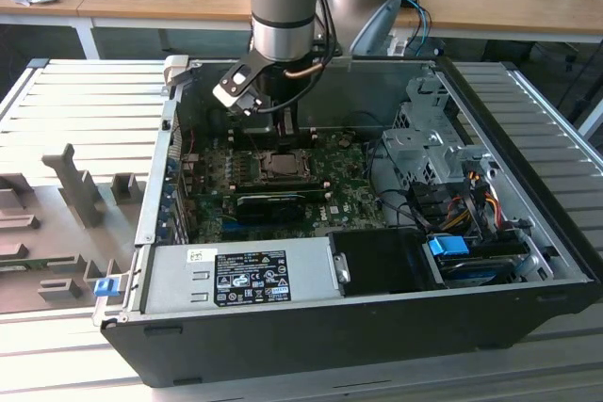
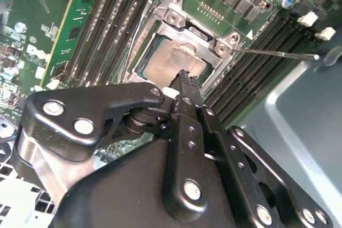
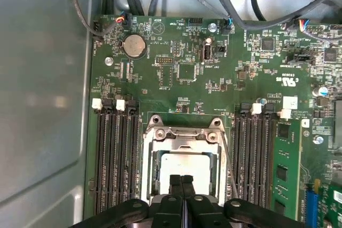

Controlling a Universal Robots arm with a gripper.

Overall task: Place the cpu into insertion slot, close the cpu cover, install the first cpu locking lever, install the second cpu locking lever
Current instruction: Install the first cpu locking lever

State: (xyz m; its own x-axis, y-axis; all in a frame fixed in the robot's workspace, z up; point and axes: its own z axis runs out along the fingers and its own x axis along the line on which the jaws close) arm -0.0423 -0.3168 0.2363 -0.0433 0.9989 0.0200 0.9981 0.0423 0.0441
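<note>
The exterior view looks down into the open computer case [image 1: 358, 327] from well back. Both wrist views sit close behind my fingers [image 3: 175, 185] [image 2: 187, 86], facing the board [image 3: 176, 78] [image 2: 80, 36] and sharing the insertion slot [image 3: 181, 132] [image 2: 176, 20].

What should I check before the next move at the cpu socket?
1. cpu lying flat in the cover's window: ok.
2. cpu cover folded down over it: ok.
3. Claw shut: ok.
4. Claw touching the cpu: cannot tell.
5. Thin locking lever latched: not ok, it sticks out sideways over the memory slots.
</note>
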